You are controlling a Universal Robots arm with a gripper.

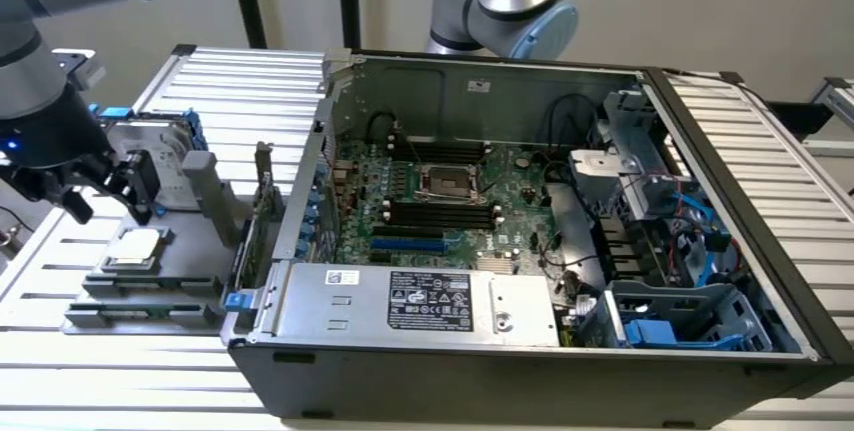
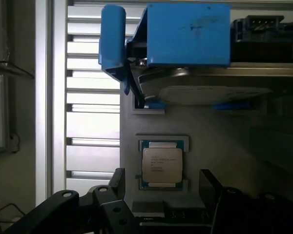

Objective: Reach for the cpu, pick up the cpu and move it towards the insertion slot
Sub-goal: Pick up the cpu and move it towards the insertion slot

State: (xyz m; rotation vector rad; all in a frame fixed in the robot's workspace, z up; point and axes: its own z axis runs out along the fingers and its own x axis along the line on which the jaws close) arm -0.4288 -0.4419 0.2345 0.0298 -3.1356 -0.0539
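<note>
Claw [image 1: 107, 209] spread wide above the cpu [image 1: 136, 248], not touching; chip print illegible. Insertion slot [image 1: 447, 183] well apart, toward three o'clock in the exterior view.

Pale wall [image 1: 707, 1] behind ribbed metal table [image 1: 227, 81]

One cpu [image 1: 136, 248] counted, one insertion slot [image 1: 447, 183], one gripper [image 1: 107, 197] with two fingers [image 1: 138, 191], one open computer case [image 1: 534, 381], one labelled power supply [image 1: 334, 303], one blue-framed drive [image 2: 188, 34], one grey fixture plate [image 1: 200, 243].
</note>
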